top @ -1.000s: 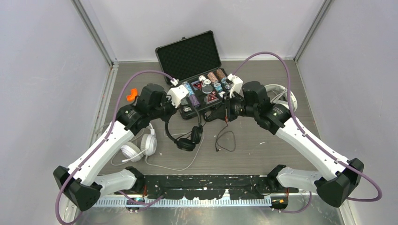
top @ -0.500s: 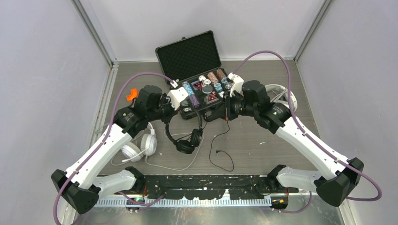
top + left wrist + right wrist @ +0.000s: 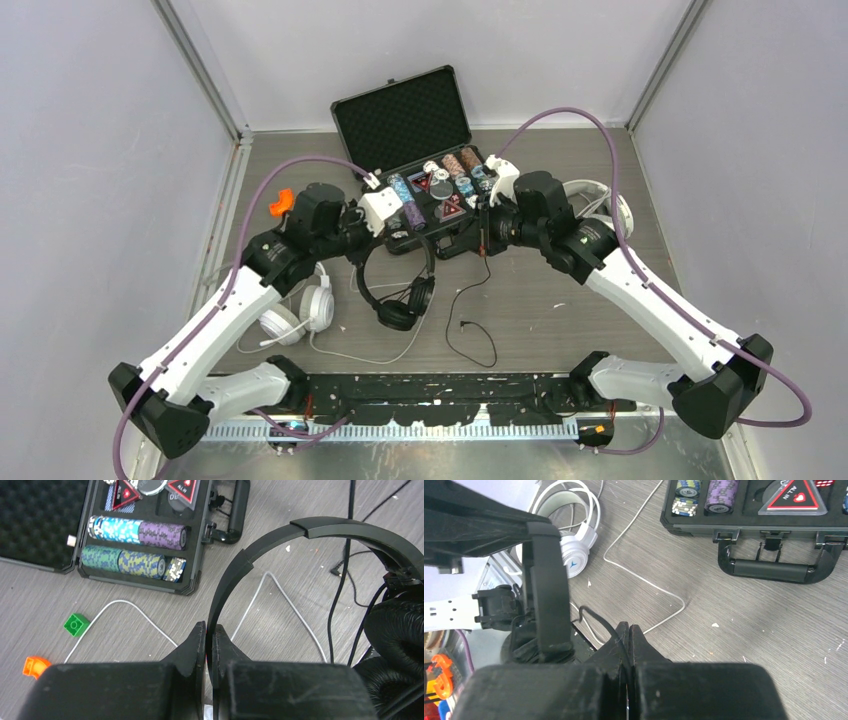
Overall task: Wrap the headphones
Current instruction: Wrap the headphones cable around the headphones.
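Observation:
The slim black headphones (image 3: 398, 313) hang by their headband from my left gripper (image 3: 353, 244), which is shut on the band (image 3: 300, 532); the ear cups (image 3: 395, 630) hang in the air above the table. My right gripper (image 3: 484, 236) is shut on the black cord (image 3: 468, 292), which drops to the table and ends in a plug. In the right wrist view the cord (image 3: 596, 617) runs into the shut fingers (image 3: 628, 630). The white round-cup headset with mic (image 3: 300, 315) lies at the left. The bulky white-grey pair (image 3: 606, 200) lies behind my right arm.
An open black case (image 3: 400, 120) of poker chips stands at the back centre, its handle (image 3: 771, 570) facing the front. A white cord (image 3: 280, 595) loops across the table. A green block (image 3: 76, 624) and an orange piece (image 3: 35, 666) lie at the left.
The black cord's loop on the table now reaches further to the front. The left gripper and headphones shifted slightly; both grippers stay shut.

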Controlling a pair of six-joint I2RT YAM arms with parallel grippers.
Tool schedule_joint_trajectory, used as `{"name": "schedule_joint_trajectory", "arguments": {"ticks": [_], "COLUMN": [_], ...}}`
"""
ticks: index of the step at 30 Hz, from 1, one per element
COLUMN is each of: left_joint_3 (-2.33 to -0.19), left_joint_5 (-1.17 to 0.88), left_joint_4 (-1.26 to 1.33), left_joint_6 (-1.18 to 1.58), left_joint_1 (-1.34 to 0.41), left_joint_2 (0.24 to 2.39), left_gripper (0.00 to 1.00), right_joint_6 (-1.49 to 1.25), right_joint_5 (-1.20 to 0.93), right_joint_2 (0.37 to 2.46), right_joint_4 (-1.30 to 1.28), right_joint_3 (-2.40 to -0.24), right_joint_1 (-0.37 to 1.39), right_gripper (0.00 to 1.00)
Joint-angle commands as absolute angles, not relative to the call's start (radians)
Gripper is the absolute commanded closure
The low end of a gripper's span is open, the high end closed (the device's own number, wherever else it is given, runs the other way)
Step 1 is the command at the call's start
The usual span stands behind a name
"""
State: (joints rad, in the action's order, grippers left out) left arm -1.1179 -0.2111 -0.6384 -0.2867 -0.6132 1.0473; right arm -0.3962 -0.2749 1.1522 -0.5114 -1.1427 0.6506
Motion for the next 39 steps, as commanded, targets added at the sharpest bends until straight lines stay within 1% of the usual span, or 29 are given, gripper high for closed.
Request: {"name": "schedule_joint_trajectory", "arguments": {"ticks": [1, 4, 10, 16, 21, 30, 34, 39], "left_joint_3": [-1.174, -1.204, -1.196, -1.214, -1.258, -1.349, -1.416, -1.438], "left_joint_5": [-0.105, -0.019, 0.07, 0.164, 0.221, 0.293, 0.349, 0.406], "left_joint_4": [-0.642, -0.689, -0.668, -0.671, -0.7, -0.759, -0.807, -0.772], "left_joint_6": [-0.249, -0.229, -0.202, -0.165, -0.072, 0.124, 0.248, 0.377], "left_joint_1": [-0.615, -0.616, -0.617, -0.617, -0.616, -0.621, -0.621, -0.62], "left_joint_2": [1.091, 1.127, 1.133, 1.153, 1.193, 1.292, 1.348, 1.371], "left_gripper": [1.0, 1.0, 1.0, 1.0, 1.0, 1.0, 1.0, 1.0], "right_joint_6": [-0.417, -0.432, -0.471, -0.591, -0.7, -0.681, -0.671, -0.659], "right_joint_5": [-0.322, -0.353, -0.426, -0.53, -0.563, -0.446, -0.376, -0.289], "right_joint_2": [1.117, 1.096, 1.094, 1.131, 1.172, 1.264, 1.276, 1.269], "right_joint_4": [-0.506, -0.514, -0.514, -0.371, -0.238, -0.229, -0.237, -0.236], "right_joint_3": [-1.199, -1.215, -1.256, -1.227, -1.203, -1.269, -1.259, -1.217], "right_joint_1": [0.647, 0.647, 0.647, 0.65, 0.681, 0.839, 0.891, 0.939], "right_gripper": [1.0, 1.0, 1.0, 1.0, 1.0, 1.0, 1.0, 1.0]}}
